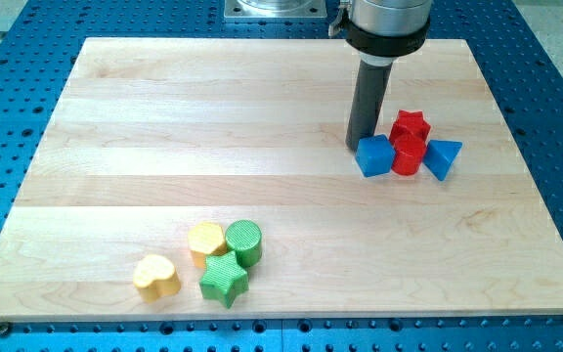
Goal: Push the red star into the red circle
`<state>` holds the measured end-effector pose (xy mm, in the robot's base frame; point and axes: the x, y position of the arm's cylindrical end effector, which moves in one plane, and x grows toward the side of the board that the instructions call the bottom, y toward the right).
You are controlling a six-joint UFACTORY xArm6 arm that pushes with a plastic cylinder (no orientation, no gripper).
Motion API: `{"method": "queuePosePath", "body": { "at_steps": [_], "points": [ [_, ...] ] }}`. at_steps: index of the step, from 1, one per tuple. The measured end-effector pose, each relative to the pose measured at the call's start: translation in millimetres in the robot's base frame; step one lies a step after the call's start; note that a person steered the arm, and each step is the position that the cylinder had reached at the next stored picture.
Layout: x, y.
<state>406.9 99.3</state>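
Note:
The red star (411, 125) lies at the view's right, touching the red circle (409, 156) just below it. A blue cube (374, 155) sits against the circle's left side and a blue triangle (443, 157) against its right. My tip (360, 145) stands on the board at the blue cube's upper left corner, left of the red star and apart from it.
A cluster sits at the view's bottom left: a yellow heart (155, 278), a yellow hexagon (206, 242), a green circle (244, 242) and a green star (225, 280). The wooden board (164, 127) rests on a blue perforated table.

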Motion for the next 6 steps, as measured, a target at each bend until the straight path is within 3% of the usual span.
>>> {"method": "queuePosePath", "body": {
  "at_steps": [1, 3, 4, 6],
  "points": [
    [-26, -14],
    [-51, 69],
    [-64, 77],
    [-30, 101]
  ]
}}
